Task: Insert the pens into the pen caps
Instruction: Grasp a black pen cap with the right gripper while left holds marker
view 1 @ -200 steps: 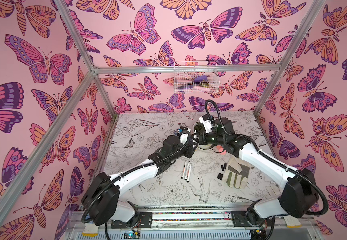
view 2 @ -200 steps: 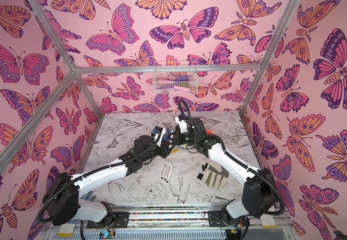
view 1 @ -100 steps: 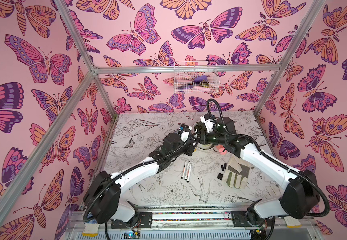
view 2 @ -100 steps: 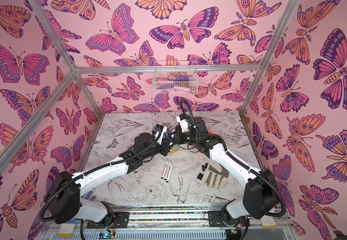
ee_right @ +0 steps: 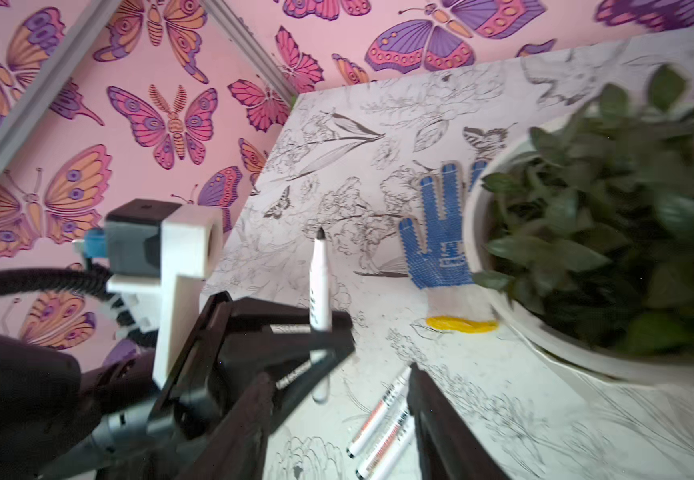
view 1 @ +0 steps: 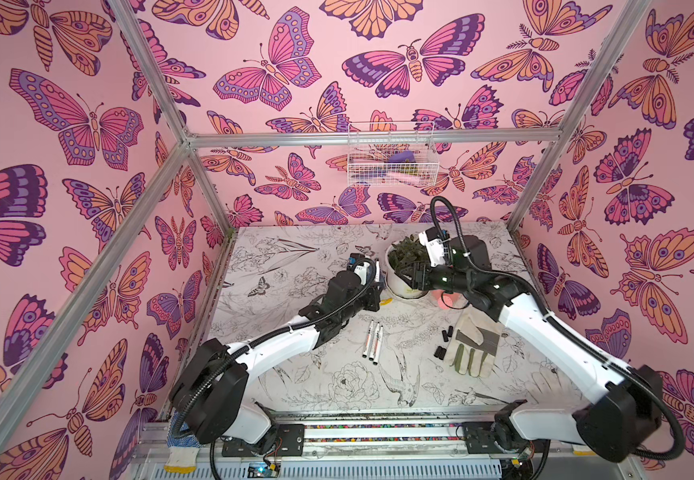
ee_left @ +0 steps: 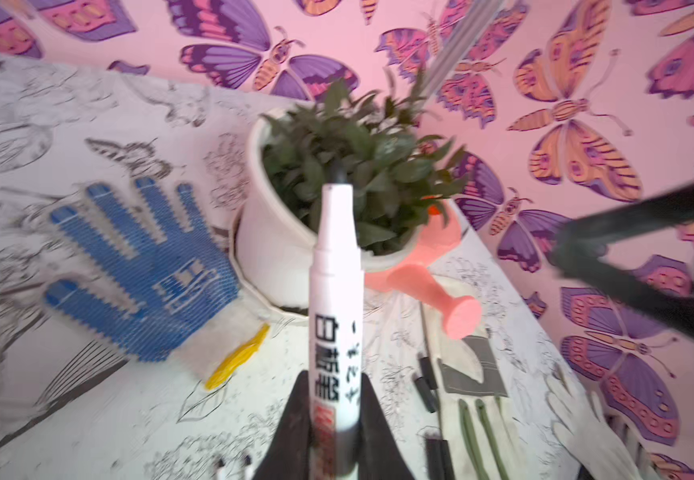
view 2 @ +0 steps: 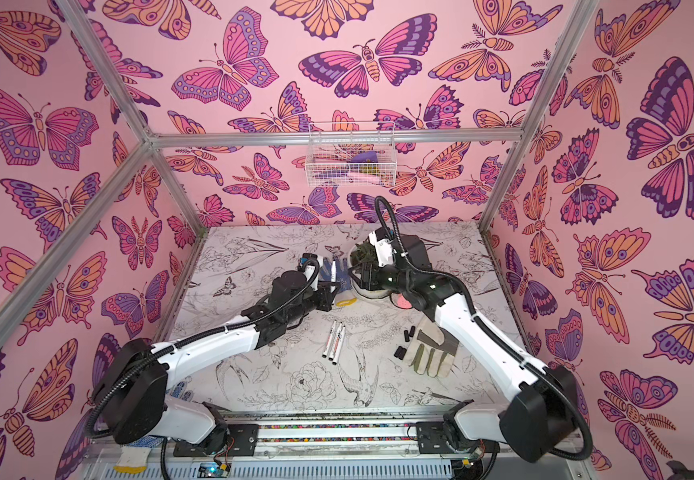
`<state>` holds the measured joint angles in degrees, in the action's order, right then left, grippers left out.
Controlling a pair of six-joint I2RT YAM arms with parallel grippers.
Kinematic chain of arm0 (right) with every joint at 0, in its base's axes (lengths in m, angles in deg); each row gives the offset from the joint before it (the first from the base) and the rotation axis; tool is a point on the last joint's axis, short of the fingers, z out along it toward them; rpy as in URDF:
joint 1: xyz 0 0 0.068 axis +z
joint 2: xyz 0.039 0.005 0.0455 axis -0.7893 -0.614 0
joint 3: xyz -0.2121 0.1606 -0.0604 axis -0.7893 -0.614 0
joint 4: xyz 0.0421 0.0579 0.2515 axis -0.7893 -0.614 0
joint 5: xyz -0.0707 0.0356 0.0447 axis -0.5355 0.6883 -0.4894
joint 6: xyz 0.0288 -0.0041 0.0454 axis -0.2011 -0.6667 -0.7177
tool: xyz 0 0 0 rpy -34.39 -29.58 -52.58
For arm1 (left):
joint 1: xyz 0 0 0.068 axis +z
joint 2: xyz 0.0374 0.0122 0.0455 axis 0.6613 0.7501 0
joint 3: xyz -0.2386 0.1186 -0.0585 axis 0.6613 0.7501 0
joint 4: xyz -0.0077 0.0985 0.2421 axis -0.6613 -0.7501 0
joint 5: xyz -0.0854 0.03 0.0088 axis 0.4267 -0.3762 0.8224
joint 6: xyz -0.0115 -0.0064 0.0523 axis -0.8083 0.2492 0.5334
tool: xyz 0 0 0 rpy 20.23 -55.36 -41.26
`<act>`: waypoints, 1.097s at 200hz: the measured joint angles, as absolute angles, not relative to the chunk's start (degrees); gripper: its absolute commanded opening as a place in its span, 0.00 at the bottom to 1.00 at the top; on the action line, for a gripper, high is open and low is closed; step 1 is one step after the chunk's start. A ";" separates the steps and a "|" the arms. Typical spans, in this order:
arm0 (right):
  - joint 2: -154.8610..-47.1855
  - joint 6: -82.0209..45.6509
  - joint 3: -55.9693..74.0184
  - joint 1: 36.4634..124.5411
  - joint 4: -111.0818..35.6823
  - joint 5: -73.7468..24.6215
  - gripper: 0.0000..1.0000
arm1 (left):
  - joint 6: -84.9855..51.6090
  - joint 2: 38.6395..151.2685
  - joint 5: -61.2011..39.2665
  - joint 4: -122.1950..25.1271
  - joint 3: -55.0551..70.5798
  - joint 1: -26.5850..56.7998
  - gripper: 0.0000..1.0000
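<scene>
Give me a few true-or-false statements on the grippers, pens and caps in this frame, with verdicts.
1. The left gripper is shut on a pen. True.
2. That pen is capped. False: its dark tip is bare.
3. Three pens lie together on the table. True.
4. The right gripper holds a cap. False: its jaws stand open, empty.
5. The caps lie among those pens. False: they lie apart, beside the grey work glove.
</scene>
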<state>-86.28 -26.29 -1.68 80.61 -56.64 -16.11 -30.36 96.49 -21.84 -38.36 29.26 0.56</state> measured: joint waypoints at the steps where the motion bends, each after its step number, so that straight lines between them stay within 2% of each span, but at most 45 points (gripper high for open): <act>1: -86.08 -26.20 -1.75 80.61 -56.88 -16.24 0.54 | -30.54 96.45 -22.19 -38.51 29.37 0.58 0.00; 32: -80.29 -24.34 -7.83 80.65 -65.90 -21.47 0.53 | -33.23 95.20 -28.41 -40.90 31.27 1.98 0.00; 65: -79.77 -24.52 -14.27 79.82 -74.54 -25.07 0.48 | -33.97 95.07 -30.58 -41.14 31.36 2.76 0.00; 125: -89.69 -25.85 -12.61 74.25 -78.80 -23.22 0.44 | -34.04 94.79 -31.04 -41.22 31.80 2.76 0.00; 219: -105.36 -27.47 -3.00 65.35 -71.50 -23.15 0.41 | -33.99 91.81 -32.79 -42.23 33.20 2.76 0.00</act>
<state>-105.36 -27.47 -3.00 65.35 -71.50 -23.15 -33.99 91.81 -32.79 -42.23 33.20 2.76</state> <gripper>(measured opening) 0.411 0.157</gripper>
